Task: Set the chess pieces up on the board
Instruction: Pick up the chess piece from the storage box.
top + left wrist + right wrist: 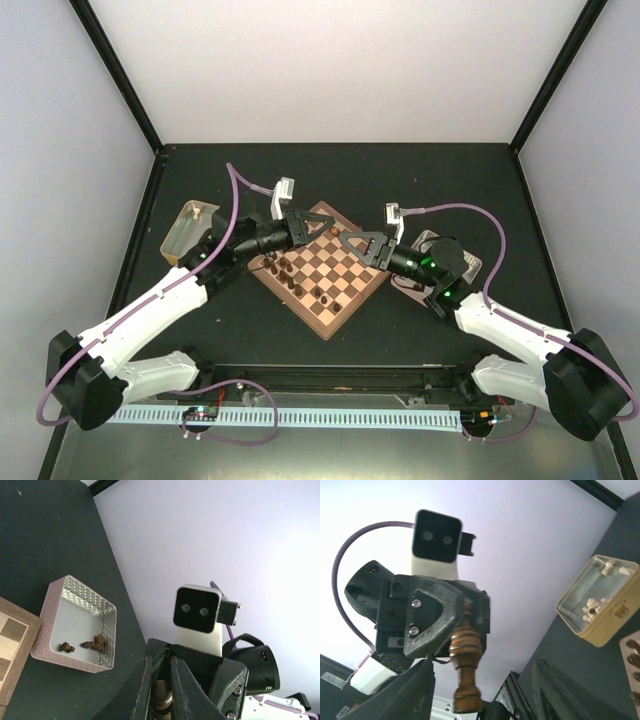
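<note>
Centrally, one checked chessboard (322, 328) lies cornerwise on the black table (420, 180), and both arms meet above its far corner. Small dark brown pieces (292, 280) stand in short rows along its left edge; they are too small to count exactly.

The left gripper (312, 228) is clenched on one turned dark brown piece (466, 670), which is held by its upper part with the ringed stem and round base hanging free below the fingers. The right gripper (350, 240) is released. In its wrist view its two fingers (407, 695) are spread wide on either side of that piece's base, and neither touches it.

There are two trays. One pink tray (85, 590) sits beside the board's right corner and holds about three dark figures (95, 642); from above, the right arm largely covers it. One gold tray (602, 627) lies to the left of the board and holds at least five pale pieces (592, 602). Each wrist carries one white camera block (197, 610) with two lenses, and a purple cable (232, 200) loops from each arm.
</note>
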{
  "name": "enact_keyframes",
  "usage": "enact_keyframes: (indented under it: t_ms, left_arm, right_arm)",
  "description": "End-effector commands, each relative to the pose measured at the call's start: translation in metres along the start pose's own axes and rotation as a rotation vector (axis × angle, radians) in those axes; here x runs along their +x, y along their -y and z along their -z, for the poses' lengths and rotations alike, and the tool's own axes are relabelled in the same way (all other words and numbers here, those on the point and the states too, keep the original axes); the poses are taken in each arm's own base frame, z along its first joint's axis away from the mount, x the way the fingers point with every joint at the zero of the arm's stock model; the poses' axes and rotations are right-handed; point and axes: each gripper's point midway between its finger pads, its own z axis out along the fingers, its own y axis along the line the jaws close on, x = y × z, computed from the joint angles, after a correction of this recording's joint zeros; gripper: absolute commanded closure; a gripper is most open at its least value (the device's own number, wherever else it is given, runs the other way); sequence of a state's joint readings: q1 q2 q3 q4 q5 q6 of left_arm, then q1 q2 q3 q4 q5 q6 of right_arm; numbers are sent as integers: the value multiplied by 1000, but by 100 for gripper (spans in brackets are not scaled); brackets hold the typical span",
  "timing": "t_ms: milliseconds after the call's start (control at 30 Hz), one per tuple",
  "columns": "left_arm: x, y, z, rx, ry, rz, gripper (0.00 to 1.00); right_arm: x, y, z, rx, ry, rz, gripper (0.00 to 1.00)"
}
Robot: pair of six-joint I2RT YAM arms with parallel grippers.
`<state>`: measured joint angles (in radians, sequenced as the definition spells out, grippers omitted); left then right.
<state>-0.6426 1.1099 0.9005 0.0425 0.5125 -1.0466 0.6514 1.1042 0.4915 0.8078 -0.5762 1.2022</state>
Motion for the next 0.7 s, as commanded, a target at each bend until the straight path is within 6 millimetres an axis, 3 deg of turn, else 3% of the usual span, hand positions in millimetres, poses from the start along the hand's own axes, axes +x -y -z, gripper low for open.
enact_keyframes:
  t_ms: [0, 300, 533, 667]
  left_arm:
    - [-16, 15, 7, 42, 78, 13, 98]
    - [-17, 12, 8, 34, 90, 15, 99]
    - [-18, 8, 8, 24, 102, 10, 98]
    - [-17, 8, 8, 21, 103, 1, 99]
  right_arm:
    - [-13, -20, 3, -80, 87, -27, 55]
    - [-12, -16, 0, -48, 75, -56, 69]
    - [-5, -8, -6, -3, 43, -77, 74]
    - [-5, -10, -6, -7, 42, -78, 86]
